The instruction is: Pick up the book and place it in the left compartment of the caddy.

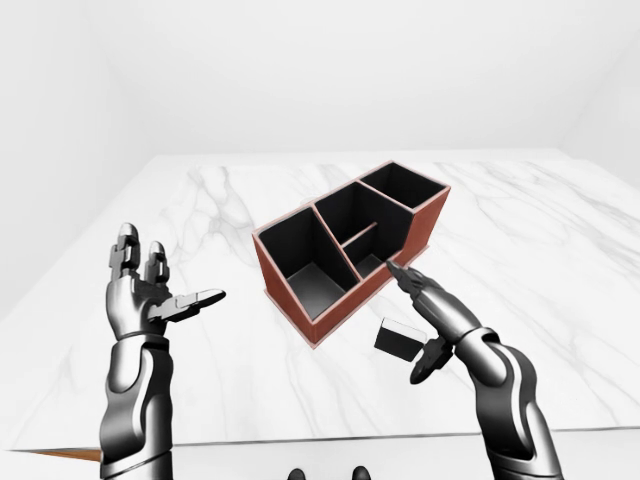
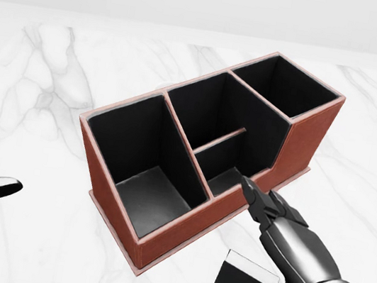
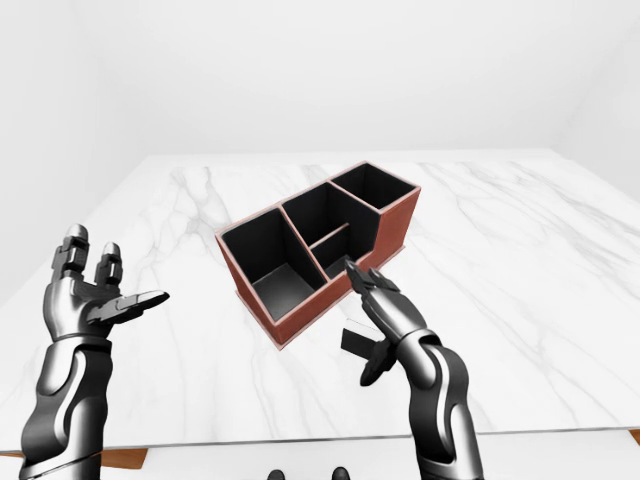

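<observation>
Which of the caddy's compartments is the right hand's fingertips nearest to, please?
The small compartment in front of the low divider, in the caddy's middle section; the right hand's fingertips point over its near wall.

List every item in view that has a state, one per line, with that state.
book: lying on the table, below the caddy in the left-eye view, not gripped.
caddy: upright, all visible compartments empty.
left hand: open, raised, empty, well left of the caddy.
right hand: open, fingers extended toward the caddy, over the book, holding nothing.
table: marble top bearing caddy and book.
</observation>
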`<state>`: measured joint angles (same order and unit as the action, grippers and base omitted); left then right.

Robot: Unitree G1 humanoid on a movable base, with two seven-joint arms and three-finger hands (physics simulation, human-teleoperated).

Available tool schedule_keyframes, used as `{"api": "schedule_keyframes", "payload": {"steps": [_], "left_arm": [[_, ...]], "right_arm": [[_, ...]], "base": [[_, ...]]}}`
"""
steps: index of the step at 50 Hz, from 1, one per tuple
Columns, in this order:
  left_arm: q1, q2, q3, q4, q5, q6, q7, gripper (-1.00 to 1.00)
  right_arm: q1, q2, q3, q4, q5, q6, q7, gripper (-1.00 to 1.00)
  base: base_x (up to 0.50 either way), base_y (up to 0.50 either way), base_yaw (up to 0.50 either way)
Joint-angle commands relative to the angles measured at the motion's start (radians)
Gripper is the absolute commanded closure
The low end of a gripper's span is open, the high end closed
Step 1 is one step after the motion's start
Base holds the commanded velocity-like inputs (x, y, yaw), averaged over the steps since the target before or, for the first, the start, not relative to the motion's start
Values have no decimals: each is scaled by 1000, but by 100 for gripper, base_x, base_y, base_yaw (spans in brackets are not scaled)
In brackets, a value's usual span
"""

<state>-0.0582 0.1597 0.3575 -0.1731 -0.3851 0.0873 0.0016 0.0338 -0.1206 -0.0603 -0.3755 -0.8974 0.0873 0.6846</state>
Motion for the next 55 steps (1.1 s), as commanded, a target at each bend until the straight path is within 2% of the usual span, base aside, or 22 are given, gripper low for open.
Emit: {"api": "schedule_keyframes", "payload": {"steps": [1, 36, 55], "left_arm": [[3, 1, 6, -12, -4, 0, 2, -100], [4, -1, 5, -3, -4, 0, -3, -100], [1, -1, -1, 8, -1, 0, -3, -100]], "right_arm": [[-12, 4, -10, 33, -42, 0, 14, -100], [3, -32, -69, 194, 36, 0, -42, -100], [-20, -67, -89, 252, 51, 0, 4, -100]], "base": [[0, 0, 0], [0, 0, 0], [0, 0, 0]]}}
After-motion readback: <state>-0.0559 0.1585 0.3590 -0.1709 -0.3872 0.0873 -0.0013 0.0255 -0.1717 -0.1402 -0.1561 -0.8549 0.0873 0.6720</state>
